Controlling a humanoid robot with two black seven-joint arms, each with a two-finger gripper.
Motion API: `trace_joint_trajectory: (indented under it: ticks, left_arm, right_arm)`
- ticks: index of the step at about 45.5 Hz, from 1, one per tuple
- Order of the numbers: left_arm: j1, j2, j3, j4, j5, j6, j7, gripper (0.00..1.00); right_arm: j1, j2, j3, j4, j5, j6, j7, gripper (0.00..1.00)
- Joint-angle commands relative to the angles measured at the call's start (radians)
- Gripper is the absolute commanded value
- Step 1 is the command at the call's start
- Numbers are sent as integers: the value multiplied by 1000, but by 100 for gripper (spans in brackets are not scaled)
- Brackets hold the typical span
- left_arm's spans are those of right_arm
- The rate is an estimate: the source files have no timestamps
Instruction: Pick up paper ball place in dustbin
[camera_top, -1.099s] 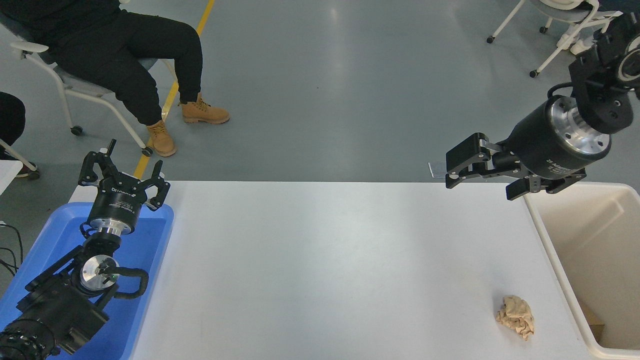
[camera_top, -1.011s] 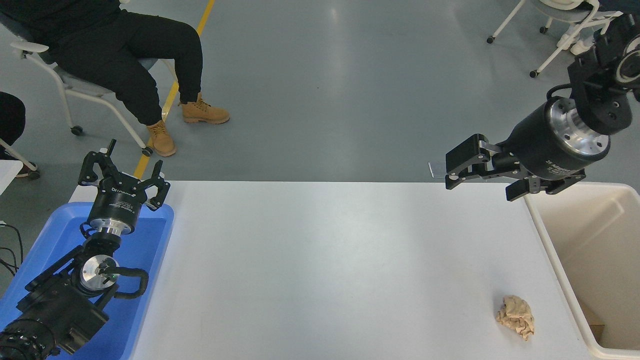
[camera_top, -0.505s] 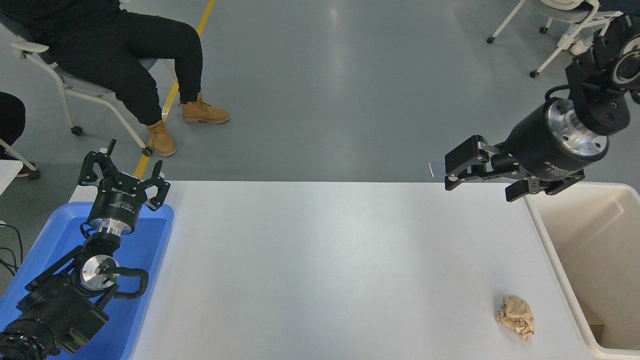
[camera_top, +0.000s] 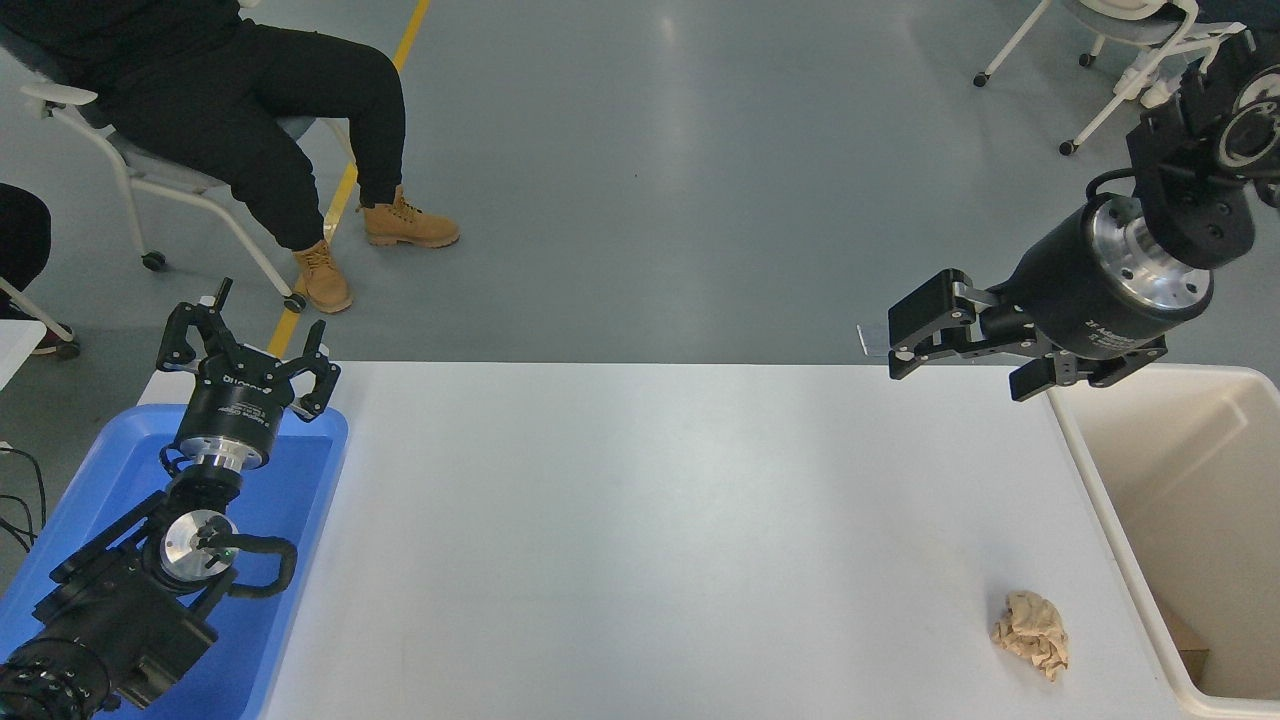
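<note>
The tan crumpled paper ball (camera_top: 1032, 633) lies on the white table (camera_top: 650, 520) near its front right corner, just left of the dustbin. The cream-white dustbin (camera_top: 1102, 500) stands at the table's right end, its rim running toward the front edge. My right gripper (camera_top: 962, 360) hangs open in the air above the table's far right edge, pointing nearly straight down, well beyond the ball and touching nothing. Parked at the lower left, my left gripper (camera_top: 248, 350) is open over the blue tray.
A blue plastic tray (camera_top: 300, 500) sits at the table's left end under the left arm. A seated person's legs and tan boots (camera_top: 400, 225) are on the floor at the far left. Wheeled chairs (camera_top: 1110, 60) stand at the top right.
The right arm's wrist has drifted slightly up and left; its gripper has barely shifted. The ball and the left arm have not moved.
</note>
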Motion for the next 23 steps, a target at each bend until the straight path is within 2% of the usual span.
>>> trace_joint_trajectory:
  ticks: [1,23]
  left_arm:
    - [0,0,0,0,0,0,0,99]
    - [0,0,0,0,0,0,0,99]
  right_arm:
    - [-27,1,-5,-10,-1,0,0,100]
    - [-70,-12,-28,-54,18,-1,2,100]
